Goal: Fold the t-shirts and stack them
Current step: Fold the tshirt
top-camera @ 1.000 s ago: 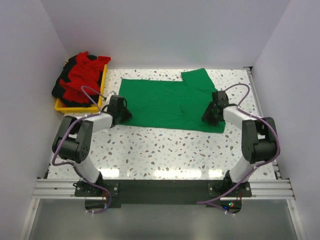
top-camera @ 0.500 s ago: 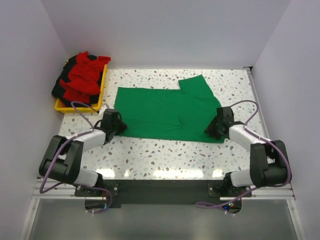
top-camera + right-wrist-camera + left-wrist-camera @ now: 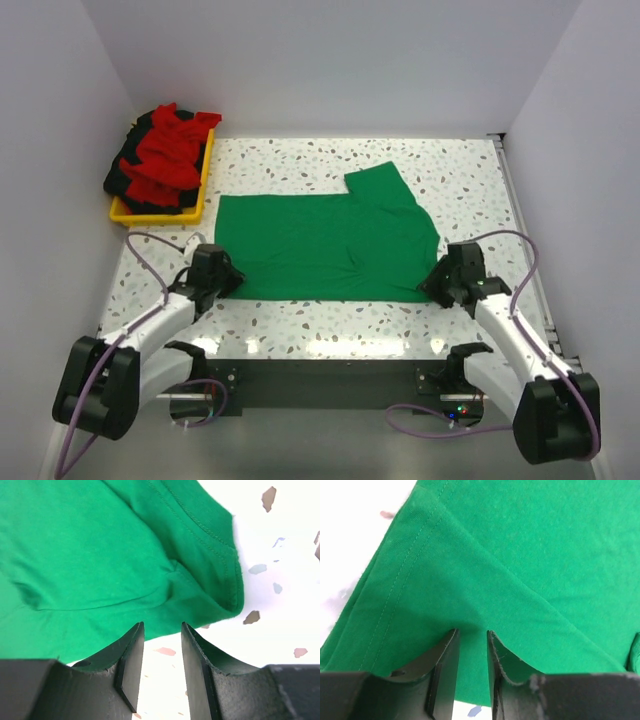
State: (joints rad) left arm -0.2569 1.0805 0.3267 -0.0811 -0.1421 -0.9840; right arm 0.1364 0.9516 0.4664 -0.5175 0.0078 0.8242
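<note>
Two near corners of green t-shirt (image 3: 320, 245) covered; shirt lies spread flat on bench (image 3: 330, 320). Left hand (image 3: 472, 632) nearly closed, opening over the shirt. Right hand (image 3: 162, 625) part open at corner, grip unclear. Move both hands off, leave shirt lying flat.

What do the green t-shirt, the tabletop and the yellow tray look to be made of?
The green t-shirt: soft matte knit, probably cotton; stitched hems, limp creases.
The tabletop: hard, glossy white surface with dark flecks, terrazzo-like, perhaps laminate; it mirrors the lights.
The yellow tray: likely smooth moulded plastic; thin, even-coloured rim.
</note>
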